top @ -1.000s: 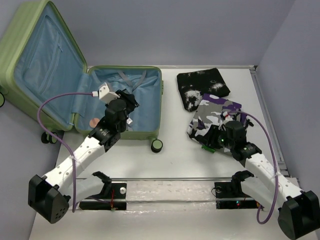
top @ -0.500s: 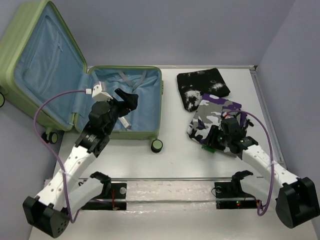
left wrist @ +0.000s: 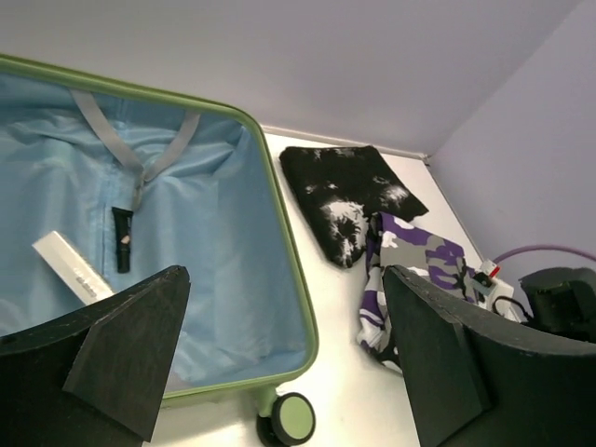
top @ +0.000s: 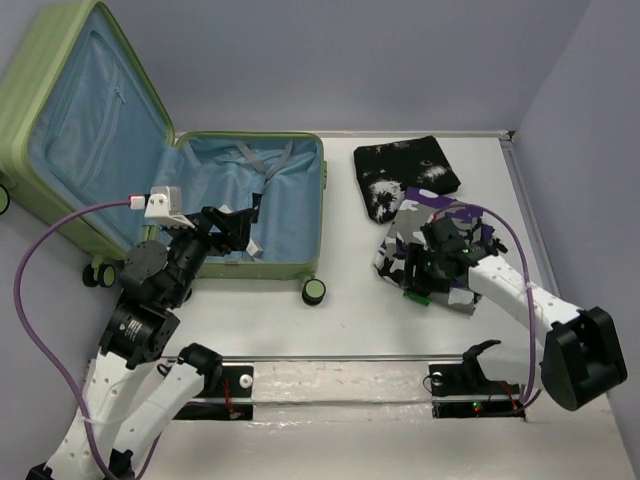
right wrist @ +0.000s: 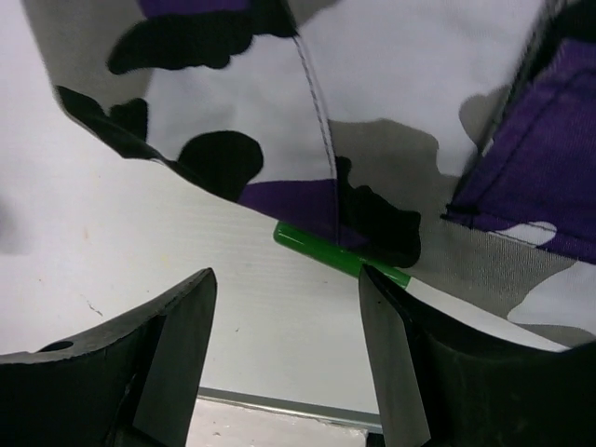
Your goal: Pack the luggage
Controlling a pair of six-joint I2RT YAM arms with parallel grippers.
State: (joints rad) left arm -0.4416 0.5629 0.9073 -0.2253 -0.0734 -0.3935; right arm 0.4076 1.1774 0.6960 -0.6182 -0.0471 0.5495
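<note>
Luggage (top: 270,268): light-green hard shell, lay open on the left part of the worktop (top: 350,320), lid swung up to its left, blue lining exposed. Inside the luggage: grey straps, a slim white packet (left wrist: 73,268) and a small black item (left wrist: 122,239). Right of the luggage and apart from it: black patterned garment (top: 405,172). Further right and nearer: camouflage garment (top: 440,222), with a green object (right wrist: 340,258) showing under its edge. Left tool (left wrist: 289,372): released, fingers wide, nothing between them, above the luggage's near-left part. Right tool (right wrist: 289,363): released, empty, right of the luggage at the camouflage garment's near edge.
</note>
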